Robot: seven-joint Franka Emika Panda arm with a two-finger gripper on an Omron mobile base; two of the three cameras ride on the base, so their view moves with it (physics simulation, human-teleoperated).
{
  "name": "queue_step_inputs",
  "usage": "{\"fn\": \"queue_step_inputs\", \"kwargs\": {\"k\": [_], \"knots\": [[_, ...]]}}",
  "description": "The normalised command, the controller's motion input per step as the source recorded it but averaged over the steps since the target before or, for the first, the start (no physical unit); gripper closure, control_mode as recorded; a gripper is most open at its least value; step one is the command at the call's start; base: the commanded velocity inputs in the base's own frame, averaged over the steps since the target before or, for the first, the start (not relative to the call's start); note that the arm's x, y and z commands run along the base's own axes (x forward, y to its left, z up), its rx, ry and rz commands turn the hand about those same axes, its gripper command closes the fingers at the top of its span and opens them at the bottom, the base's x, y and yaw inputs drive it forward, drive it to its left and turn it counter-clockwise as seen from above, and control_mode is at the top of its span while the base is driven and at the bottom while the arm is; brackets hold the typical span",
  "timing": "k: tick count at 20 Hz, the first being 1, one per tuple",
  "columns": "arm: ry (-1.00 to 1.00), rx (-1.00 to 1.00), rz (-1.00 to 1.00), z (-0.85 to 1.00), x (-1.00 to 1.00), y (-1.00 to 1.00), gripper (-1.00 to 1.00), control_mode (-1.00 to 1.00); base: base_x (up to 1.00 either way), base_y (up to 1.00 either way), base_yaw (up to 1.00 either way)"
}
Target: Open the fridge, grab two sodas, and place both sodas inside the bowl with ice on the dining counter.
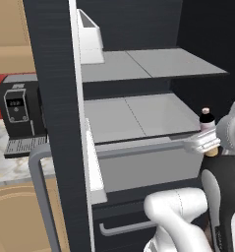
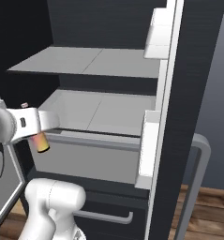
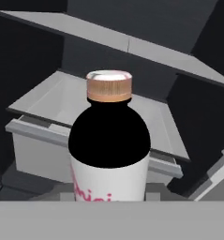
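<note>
Bottle [image 3: 108,145] before fridge shelf [image 3: 80,101]

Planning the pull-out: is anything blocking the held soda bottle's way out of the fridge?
Nothing visible does. The hand is shut on the soda bottle in front of the lower shelf, with both fridge doors swung open on either side.

The soda bottle [image 3: 108,154] carries pink lettering on its white label in the hand view, but the letters are cut off at the bottom and cannot be read. The coffee machine [image 1: 21,115] in the left base view has a small dark display panel on its front with marks too small and blurred to make out. Nothing else bears writing that can be read.
</note>
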Motion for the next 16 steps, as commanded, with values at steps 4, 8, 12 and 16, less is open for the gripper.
{"fn": "queue_step_inputs", "kwargs": {"k": [4,8,12,16], "knots": [[0.02,0.0,0.0,-0.13,-0.11,0.0,1.0,1.0,-0.33,0.0,0.0],[0.0,0.0,0.0,0.0,0.0,0.0,1.0,1.0,-0.89,0.01,-0.04],[0.0,0.0,0.0,0.0,0.0,0.0,1.0,1.0,-1.0,0.08,-0.18],[0.0,0.0,0.0,0.0,0.0,0.0,1.0,1.0,-0.98,0.09,-0.33]]}}
